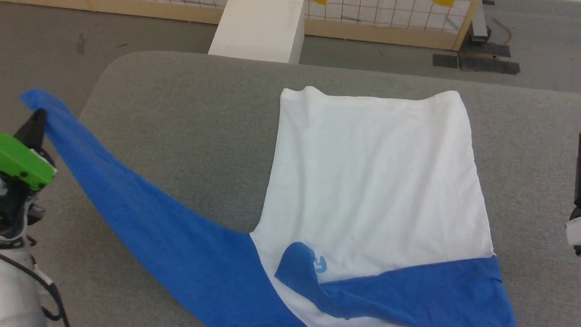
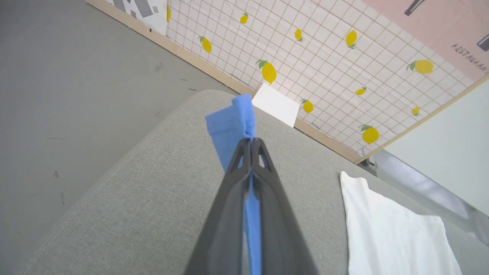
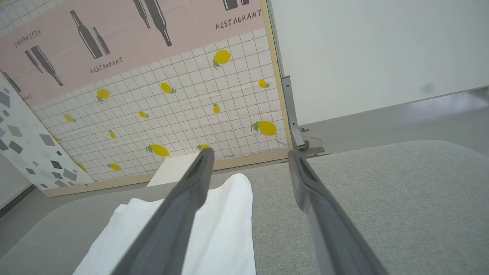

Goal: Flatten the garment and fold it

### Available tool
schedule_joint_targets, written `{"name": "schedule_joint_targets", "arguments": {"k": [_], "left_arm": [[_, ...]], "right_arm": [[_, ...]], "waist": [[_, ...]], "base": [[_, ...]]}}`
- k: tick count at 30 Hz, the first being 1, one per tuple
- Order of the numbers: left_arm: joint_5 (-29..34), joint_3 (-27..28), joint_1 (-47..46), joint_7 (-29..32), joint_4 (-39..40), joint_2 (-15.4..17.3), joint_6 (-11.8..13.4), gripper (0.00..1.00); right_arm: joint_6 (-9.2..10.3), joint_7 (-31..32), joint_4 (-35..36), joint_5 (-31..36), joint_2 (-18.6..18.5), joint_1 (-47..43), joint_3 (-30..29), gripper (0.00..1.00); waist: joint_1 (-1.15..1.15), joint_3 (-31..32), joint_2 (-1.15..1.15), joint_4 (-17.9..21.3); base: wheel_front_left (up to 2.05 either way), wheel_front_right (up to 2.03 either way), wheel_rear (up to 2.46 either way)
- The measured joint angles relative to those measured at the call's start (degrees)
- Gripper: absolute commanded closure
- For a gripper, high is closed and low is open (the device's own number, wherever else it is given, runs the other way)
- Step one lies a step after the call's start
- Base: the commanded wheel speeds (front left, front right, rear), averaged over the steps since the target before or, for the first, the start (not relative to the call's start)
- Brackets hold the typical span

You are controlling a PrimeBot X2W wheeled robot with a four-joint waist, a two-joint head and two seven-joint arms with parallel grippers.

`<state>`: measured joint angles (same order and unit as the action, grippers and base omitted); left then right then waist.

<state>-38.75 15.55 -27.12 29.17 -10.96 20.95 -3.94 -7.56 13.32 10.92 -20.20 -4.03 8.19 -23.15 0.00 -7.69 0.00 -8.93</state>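
Note:
The garment (image 1: 376, 181) lies on the grey padded table (image 1: 190, 136), white body spread flat toward the far edge, blue shoulders near me with a blue flap folded over the light-blue lettering (image 1: 320, 264). One blue sleeve (image 1: 136, 209) is stretched out to the left and lifted, its end pinched in my left gripper (image 1: 38, 116), which is shut on it. The wrist view shows blue cloth (image 2: 233, 126) sticking out past the closed fingertips (image 2: 244, 147). My right gripper (image 3: 250, 152) stands open above the table beside the white hem (image 3: 229, 214), holding nothing.
A white box (image 1: 261, 27) stands beyond the table's far edge. A lemon-patterned panel with a wooden frame (image 1: 386, 27) lines the back of the grey floor. Bare table surface lies left and right of the garment.

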Motion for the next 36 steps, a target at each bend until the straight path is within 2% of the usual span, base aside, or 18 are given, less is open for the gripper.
{"name": "schedule_joint_targets", "arguments": {"k": [4, 9, 16, 20, 25, 26, 36], "left_arm": [[-2.2, -4.6, 1.1, 1.4, 5.6, -4.1, -1.3, 1.0], [-2.4, -14.9, 1.3, 3.8, 11.7, -11.0, -2.1, 1.0], [-2.5, -29.5, 0.3, 4.1, 9.3, -16.8, -2.7, 1.0], [-4.0, -38.8, -1.5, 2.4, 5.0, -17.5, -3.1, 1.0], [-9.4, -49.0, -3.8, -3.1, 0.9, -17.8, -3.1, 1.0], [-12.1, -55.3, -6.4, -6.3, -0.8, -17.8, -3.1, 1.0], [-21.0, -73.9, -13.2, -13.1, -6.2, -17.9, -3.1, 1.0]], "right_arm": [[0.0, -0.4, -0.4, 0.0, 0.3, -0.5, -0.4, 0.0], [0.0, -0.6, -0.8, 0.0, 0.8, -1.4, -0.8, 0.0], [0.0, -0.6, -0.9, -0.1, 1.0, -1.5, -0.7, 0.0], [0.0, -0.6, -1.0, -0.2, 1.0, -1.5, -0.4, 0.0], [0.0, -0.6, -1.3, -0.5, 1.1, -1.4, 0.2, 0.0], [0.0, -0.7, -1.5, -0.6, 1.1, -1.2, 0.2, 0.0], [0.0, -1.2, -2.1, -1.0, 1.1, -0.5, 0.1, 0.0]], "waist": [[0.0, 1.7, 0.0, -0.1], [0.0, 3.3, 0.0, -0.3], [0.0, 3.6, 0.0, 1.1], [0.0, 3.0, 0.0, 2.9], [0.0, 2.0, 0.0, 5.3], [0.0, 1.1, 0.0, 6.9], [0.0, -2.4, 0.0, 11.0]], "base": [[0.0, 0.0, 0.0], [0.0, 0.0, 0.0], [0.0, 0.0, 0.0], [0.0, 0.0, 0.0], [0.0, 0.0, 0.0], [0.0, 0.0, 0.0], [0.0, 0.0, 0.0]]}}
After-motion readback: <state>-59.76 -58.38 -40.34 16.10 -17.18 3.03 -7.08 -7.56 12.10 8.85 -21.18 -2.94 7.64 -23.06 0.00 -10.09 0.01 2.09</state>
